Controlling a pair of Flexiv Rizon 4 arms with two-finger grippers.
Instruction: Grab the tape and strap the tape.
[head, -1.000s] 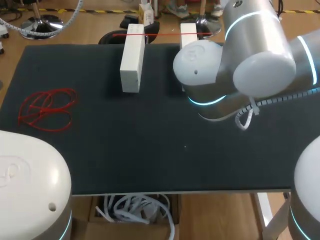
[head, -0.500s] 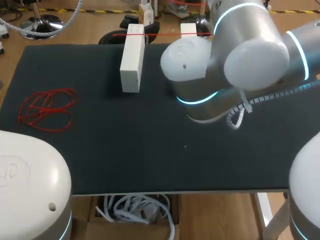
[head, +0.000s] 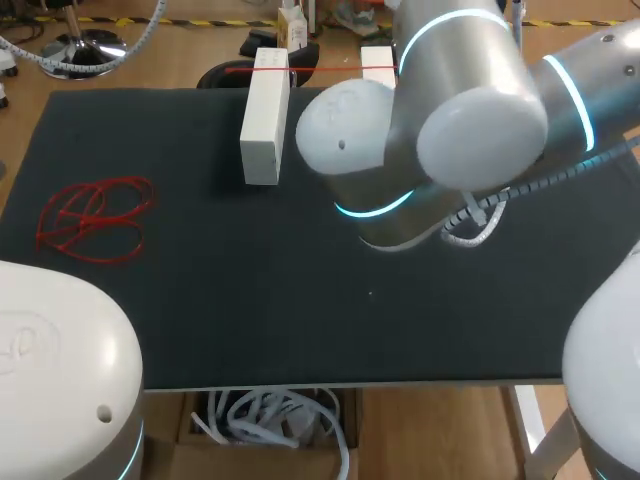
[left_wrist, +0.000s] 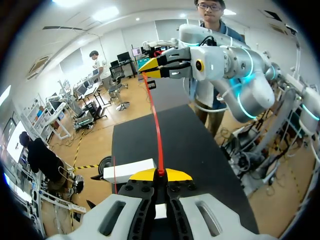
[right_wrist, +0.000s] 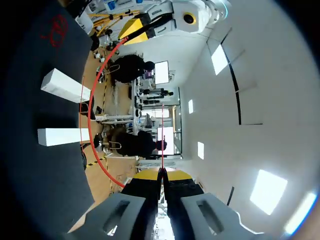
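Note:
A thin red tape (left_wrist: 158, 125) runs taut through the air between my two grippers. In the left wrist view my left gripper (left_wrist: 161, 174) is shut on one end, and my right gripper (left_wrist: 159, 67) holds the other end high ahead. In the right wrist view my right gripper (right_wrist: 161, 174) is shut on the tape (right_wrist: 92, 100), which arcs away to my left gripper (right_wrist: 136, 28). Two white blocks (head: 265, 115) (head: 377, 58) stand at the table's far side with a red strand (head: 320, 68) across them. Both grippers are outside the head view.
A loose coil of red tape (head: 95, 215) lies on the black mat (head: 250, 300) at the left. My left arm's base (head: 50, 370) fills the near left corner. A box of white cable ties (head: 270, 420) sits below the table's front edge.
My right arm has swung to the left over the table, now covering more of the right-hand white block. Both grippers have stayed shut.

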